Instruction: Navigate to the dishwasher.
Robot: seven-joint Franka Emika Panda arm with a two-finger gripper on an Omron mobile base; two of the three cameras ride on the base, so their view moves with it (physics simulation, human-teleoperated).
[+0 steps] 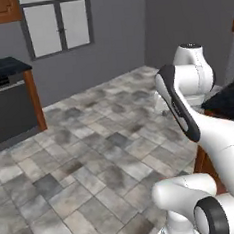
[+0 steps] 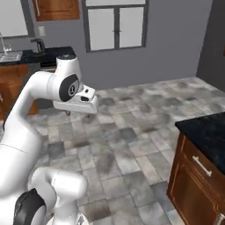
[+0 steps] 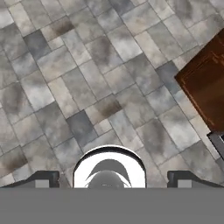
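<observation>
Step in hand: driving the base toward the dishwasher (image 1: 7, 114), not there yet. It sits at far left of left base view, dark flat front w/ a long silver bar along its top edge, under a black countertop (image 1: 6, 65), wooden cabinet side (image 1: 34, 98) just right of it. Well apart from the robot, open tiled floor (image 1: 93, 161) between.

Arm is tucked over the base, hand pointing down at the tiles. Gripper (image 3: 112, 179): in hand view the two dark tips stand far apart at the bottom edge, so fingers spread wide, nothing between them, nothing held.

Right side of base: dark-topped wooden island (image 2: 204, 162) close by, silver pull on its drawer. Window (image 2: 116, 26) on the grey back wall, sink counter (image 2: 35, 55) at far left in right base view.

Next move, as I judge it: turn base left & roll across the tiles til the dark panel is square in front. Watch clearance to island on the right during the turn; arm can stay folded, no reach needed
</observation>
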